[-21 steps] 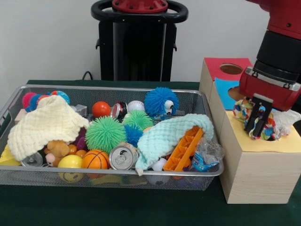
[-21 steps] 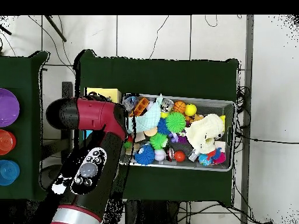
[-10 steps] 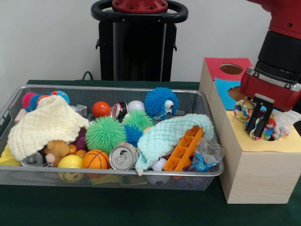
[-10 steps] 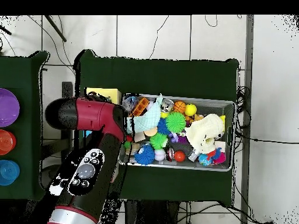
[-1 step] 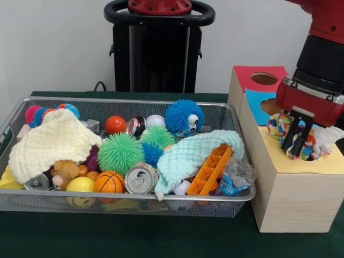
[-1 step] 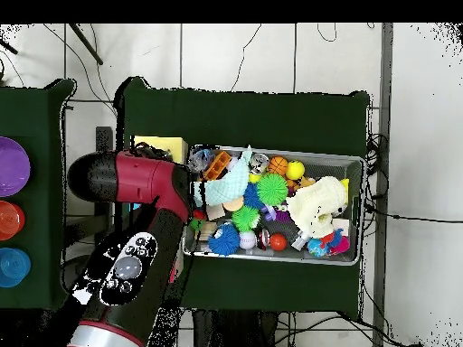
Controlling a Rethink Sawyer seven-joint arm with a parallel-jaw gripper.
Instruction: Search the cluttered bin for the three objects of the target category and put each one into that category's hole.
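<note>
Only the front view showed the gripper (image 5: 299, 141), its fingers closed on a multicoloured cloth (image 5: 280, 126) at the yellow-topped box's hole (image 5: 307, 157); overhead, the arm (image 6: 136, 226) hid them.

Even, soft light fills the front view, with the pale wall (image 5: 54, 48) bright and only faint shadows under the wire bin (image 5: 129, 201) on the dark green desk (image 5: 134, 236). Small glints sit on the can lid (image 5: 141, 180) and along the bin's metal rim toward 6 o'clock, and nothing there looks blurred. The overhead view is dimmer and softer, its floor tiles (image 6: 235, 54) washed pale toward 12 o'clock while the desk reads nearly black.
</note>
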